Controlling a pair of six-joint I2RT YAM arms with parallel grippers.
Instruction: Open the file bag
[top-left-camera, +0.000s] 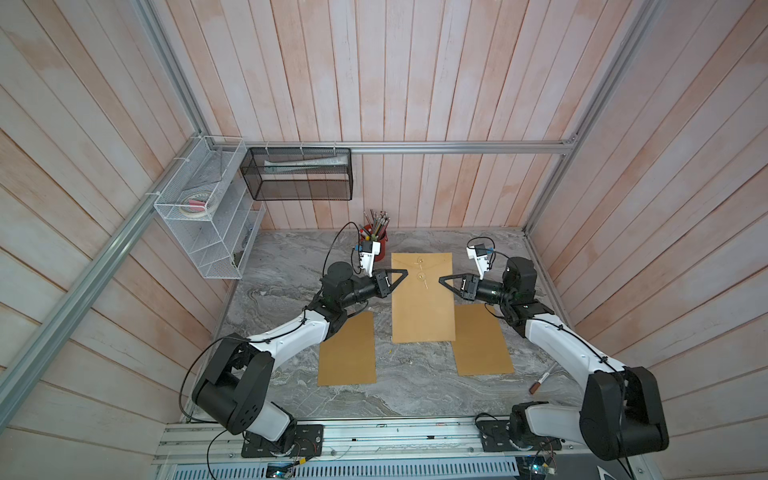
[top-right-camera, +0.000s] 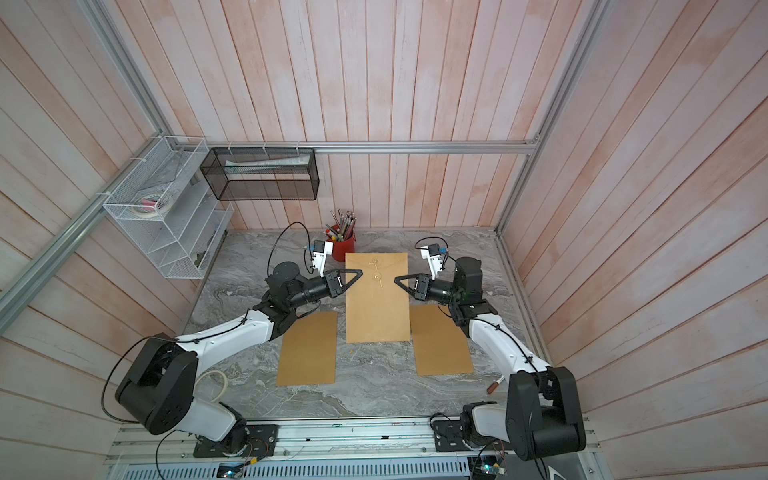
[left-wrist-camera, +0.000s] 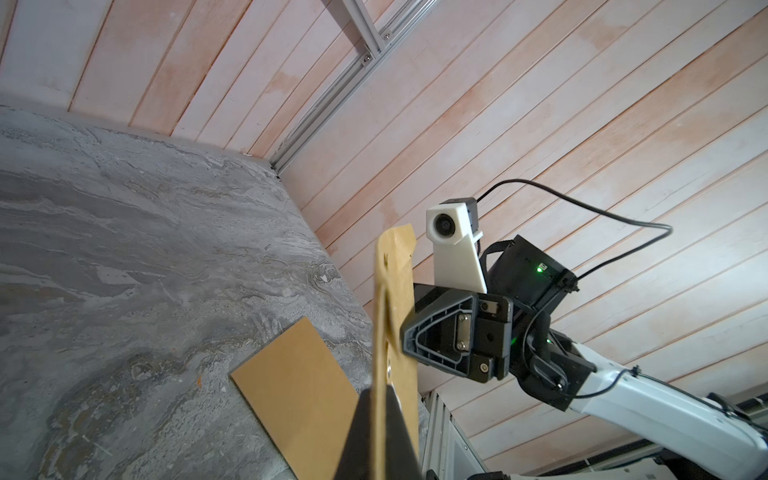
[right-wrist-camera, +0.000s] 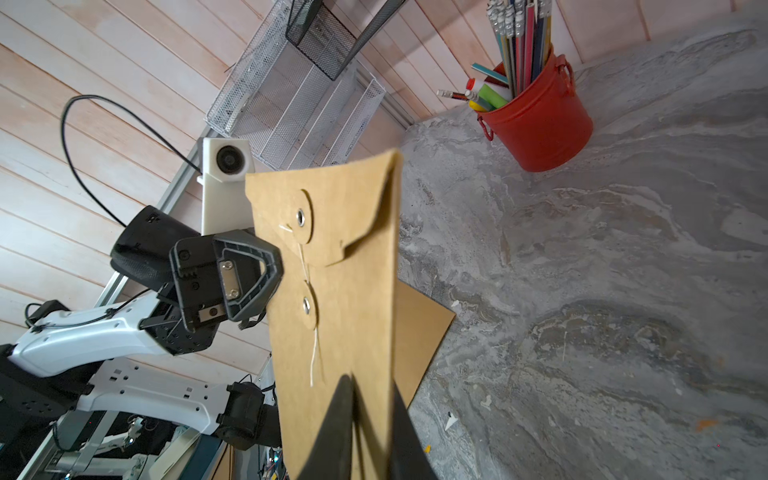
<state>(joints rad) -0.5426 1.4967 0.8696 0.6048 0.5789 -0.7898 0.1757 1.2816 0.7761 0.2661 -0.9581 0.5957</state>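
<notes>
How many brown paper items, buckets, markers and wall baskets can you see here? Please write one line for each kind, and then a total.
file bag, with string clasp: 1
flat brown sheets, lying on the table: 2
red bucket, holding pencils: 1
marker: 1
wall baskets, a white wire basket and a black mesh basket: 2
Total: 7

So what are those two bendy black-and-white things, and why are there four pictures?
They are two robot arms, each ending in a pincer. Two pictures look down from above; two come from little cameras on the arms' wrists. On the grey marbled table lie two flat brown sheets, a marker and a red bucket of pencils. The brown file bag, with its buttons and string, hangs in the air between the arms. The left pincer is shut on one edge. The right pincer has a finger on each side of the other edge; how tightly, I can't tell.
</notes>
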